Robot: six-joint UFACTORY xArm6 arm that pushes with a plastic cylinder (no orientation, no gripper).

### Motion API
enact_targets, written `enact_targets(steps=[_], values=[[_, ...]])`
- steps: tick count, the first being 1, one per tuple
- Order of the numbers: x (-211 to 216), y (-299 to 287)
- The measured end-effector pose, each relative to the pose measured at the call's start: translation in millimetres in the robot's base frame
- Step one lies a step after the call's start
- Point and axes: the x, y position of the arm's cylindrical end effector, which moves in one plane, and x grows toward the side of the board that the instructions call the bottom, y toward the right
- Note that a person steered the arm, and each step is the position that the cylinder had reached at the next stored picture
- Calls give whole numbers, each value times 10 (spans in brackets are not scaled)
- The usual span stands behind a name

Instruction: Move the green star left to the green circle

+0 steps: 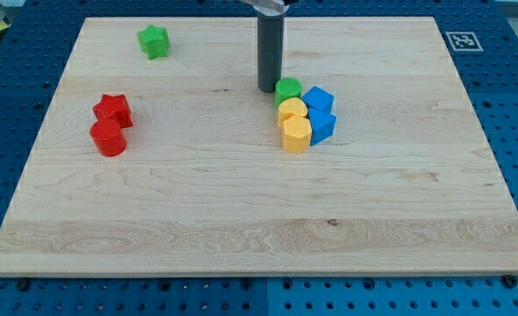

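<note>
Camera view frames a wooden desk [241,219] laid on a blue perforated base [514,105], with a small printed marker [463,40] seen at the desk's far right corner in the view.

A dark rod is seen coming down from the view's top; the tool has no jaws that could be open or closed, and nothing is gripped by it. My tip [269,89] is set on the desk just beside the green circle [288,89], at that block's left in the view, and whether the two touch cannot be told.

The green circle is taken as the landmark. Directly below it in the view, touching it, a yellow block [291,110] is found, and a second yellow block [296,134] is packed below that one. To the circle's right and slightly below, a blue block [318,98] is pressed in, with another blue block [323,125] under it.

The green star [154,41] is placed well apart from the green circle, far to its left and higher in the view. A red star [113,110] and a red cylinder [108,138] are seen touching each other, far left of the circle and lower.
</note>
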Motion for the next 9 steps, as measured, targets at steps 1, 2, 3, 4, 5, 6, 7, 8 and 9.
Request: enact_targets(steps=[1,2,3,4,5,6,7,8,9], values=[[0,0],[-12,81],[-107,82],[-452,82],[-854,-200],[-1384,-830],[-1640,-1239],[-1638,-1779],[-1636,-2330]])
